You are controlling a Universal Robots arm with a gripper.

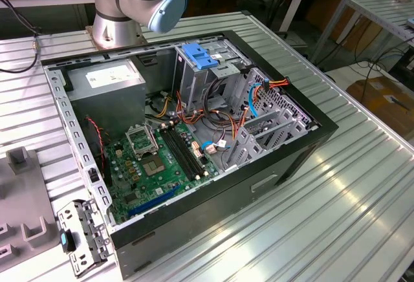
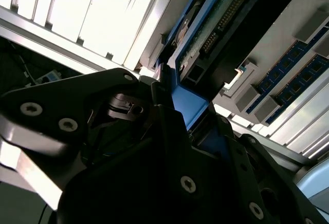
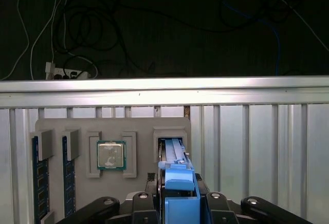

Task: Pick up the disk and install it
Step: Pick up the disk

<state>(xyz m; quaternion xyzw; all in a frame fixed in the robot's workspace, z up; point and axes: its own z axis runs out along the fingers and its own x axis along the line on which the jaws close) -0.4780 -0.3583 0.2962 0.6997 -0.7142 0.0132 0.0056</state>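
While the fingers (image 2: 167, 118) clamp its blue bracket (image 3: 180, 198) | disk (image 3: 174, 152): edge-on, green circuit board (image 2: 226, 8) side showing

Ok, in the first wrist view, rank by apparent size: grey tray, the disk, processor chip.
1. grey tray
2. the disk, though it is end-on and nearest the camera, so its place over the chip is unsure
3. processor chip

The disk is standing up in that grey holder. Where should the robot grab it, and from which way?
By the blue bracket end of the disk that sticks out of the grey holder, squeezing its two flat faces. Come straight in along the slot's open side: the holder hides the rest, and the disk is thin there. The gripper sits around that end.
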